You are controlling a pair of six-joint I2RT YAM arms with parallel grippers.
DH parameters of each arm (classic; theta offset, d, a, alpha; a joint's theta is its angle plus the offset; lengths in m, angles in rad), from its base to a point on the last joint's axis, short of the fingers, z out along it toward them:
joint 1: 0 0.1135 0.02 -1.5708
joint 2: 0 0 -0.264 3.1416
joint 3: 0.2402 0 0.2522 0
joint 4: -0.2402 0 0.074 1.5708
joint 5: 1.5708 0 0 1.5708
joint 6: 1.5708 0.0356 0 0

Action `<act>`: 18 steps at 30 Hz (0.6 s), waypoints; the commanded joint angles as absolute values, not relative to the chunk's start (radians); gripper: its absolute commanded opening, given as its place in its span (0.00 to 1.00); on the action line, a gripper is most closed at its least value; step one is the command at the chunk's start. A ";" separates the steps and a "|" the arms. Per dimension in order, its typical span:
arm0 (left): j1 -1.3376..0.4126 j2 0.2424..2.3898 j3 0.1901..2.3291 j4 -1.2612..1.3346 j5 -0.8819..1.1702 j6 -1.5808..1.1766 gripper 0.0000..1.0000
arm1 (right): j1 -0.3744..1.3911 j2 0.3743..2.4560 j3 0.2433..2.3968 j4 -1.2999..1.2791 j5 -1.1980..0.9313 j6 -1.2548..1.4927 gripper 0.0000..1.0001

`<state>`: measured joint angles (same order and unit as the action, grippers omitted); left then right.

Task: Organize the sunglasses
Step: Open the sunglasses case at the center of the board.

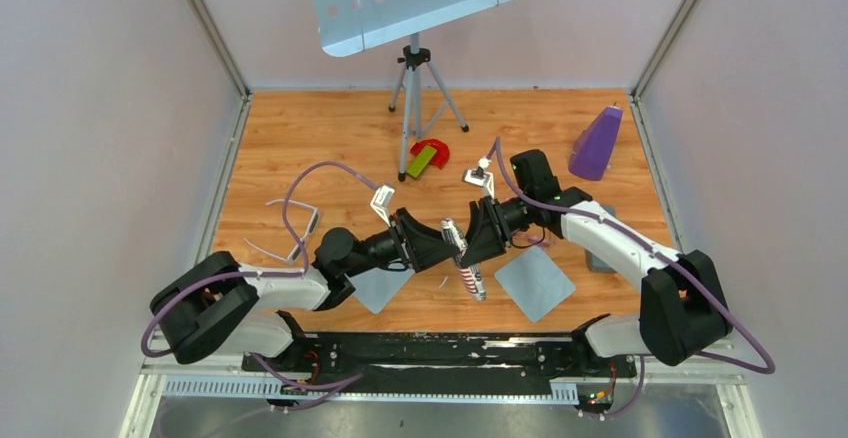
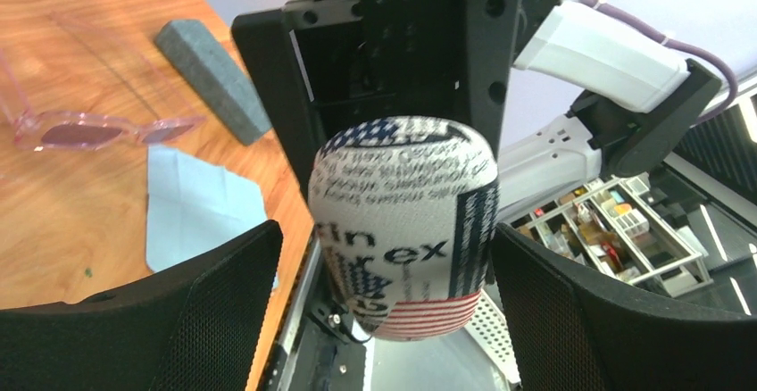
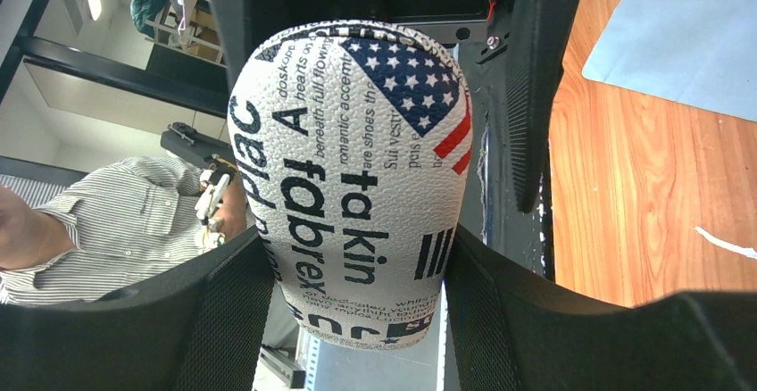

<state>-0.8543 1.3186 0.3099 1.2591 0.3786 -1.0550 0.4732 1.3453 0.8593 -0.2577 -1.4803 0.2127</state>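
Note:
A thin clear-framed pair of sunglasses [image 1: 291, 230] lies on the wooden table at the left, beside my left arm. A pink translucent pair [image 2: 98, 130] lies near the grey hard case [image 2: 211, 79] in the left wrist view. Between the two arms, a white pouch printed with text and a flag [image 1: 465, 259] is held off the table. My right gripper [image 3: 355, 248] is shut on it, both fingers pressing its sides. My left gripper [image 2: 384, 244] faces it from the other end, open, with a clear gap at its left finger [image 2: 214, 311].
Two light blue-grey cloths [image 1: 380, 287] [image 1: 535, 283] lie flat near the front edge. A tripod with a perforated plate [image 1: 414, 68] stands at the back. A purple wedge-shaped object [image 1: 597, 143] and a red and green item [image 1: 428, 155] sit behind the arms.

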 commanded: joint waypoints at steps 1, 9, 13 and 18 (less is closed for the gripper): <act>-0.861 1.330 0.267 1.307 0.330 -1.066 0.88 | 0.455 1.321 0.890 -0.249 -1.491 0.214 0.22; -0.861 1.389 0.316 1.368 0.345 -1.092 0.79 | 0.454 1.322 0.890 -0.243 -1.466 0.222 0.22; -0.861 1.452 0.341 1.445 0.380 -1.129 0.57 | 0.447 1.318 0.886 -0.242 -1.453 0.229 0.24; -0.861 1.508 0.346 1.549 0.441 -1.179 0.15 | 0.389 1.323 0.872 -0.224 -1.441 0.255 0.27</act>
